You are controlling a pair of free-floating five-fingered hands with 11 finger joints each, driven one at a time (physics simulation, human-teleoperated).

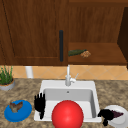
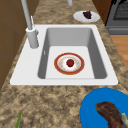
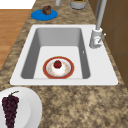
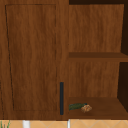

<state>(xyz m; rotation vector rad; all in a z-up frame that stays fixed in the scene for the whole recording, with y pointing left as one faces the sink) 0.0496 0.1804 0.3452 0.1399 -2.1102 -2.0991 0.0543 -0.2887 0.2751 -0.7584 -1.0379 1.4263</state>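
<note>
— What sits on the shelf [image 4: 105, 106]?
— A cucumber [image 4: 77, 106] touching a brown lump [image 4: 86, 108], right of the shut cabinet door [image 4: 32, 57].
— And the counter [image 1: 25, 87]?
— A potted plant [image 1: 6, 80] far left, and the faucet [image 1: 68, 77] mid-back.

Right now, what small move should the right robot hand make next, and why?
Probably ease the right robot hand a little to its right, onto the grapes. In the front view it sits at the left rim of the white plate, the grapes lie just beside it, and I cannot see a grasp. The left robot hand hangs open by the sink.
</note>
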